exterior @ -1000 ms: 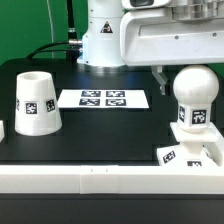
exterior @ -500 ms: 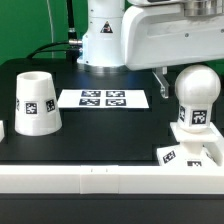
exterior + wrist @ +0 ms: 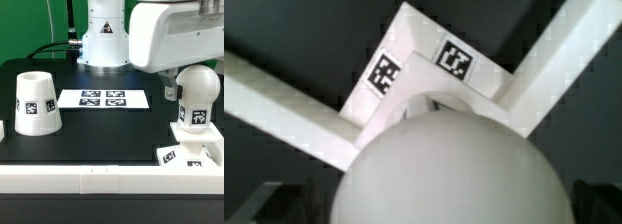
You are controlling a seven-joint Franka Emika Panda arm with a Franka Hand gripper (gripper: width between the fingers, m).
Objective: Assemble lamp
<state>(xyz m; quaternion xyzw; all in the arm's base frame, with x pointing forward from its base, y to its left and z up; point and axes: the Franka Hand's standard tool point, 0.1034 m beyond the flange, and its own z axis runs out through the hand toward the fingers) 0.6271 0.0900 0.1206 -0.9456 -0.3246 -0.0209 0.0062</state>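
The white ball-headed bulb (image 3: 196,95) stands upright on the flat square base (image 3: 187,154) at the exterior view's right. The tapered shade (image 3: 33,103) stands apart at the exterior view's left, its tag facing the camera. My gripper (image 3: 181,78) hangs just above and behind the bulb's head, one dark finger (image 3: 168,90) showing beside it. In the wrist view the bulb's head (image 3: 438,150) fills the middle, with the tagged base (image 3: 416,62) beyond it. My gripper (image 3: 438,208) is open, its dark fingertips (image 3: 263,205) wide on either side of the head, not touching it.
The marker board (image 3: 103,98) lies flat on the black table between the shade and the bulb. A white rail (image 3: 90,180) runs along the table's front edge. The robot's base (image 3: 105,40) stands behind the marker board.
The arm's hand has moved toward the exterior view's right and a little down, closing on the bulb's head. The bulb, base and shade have not moved.
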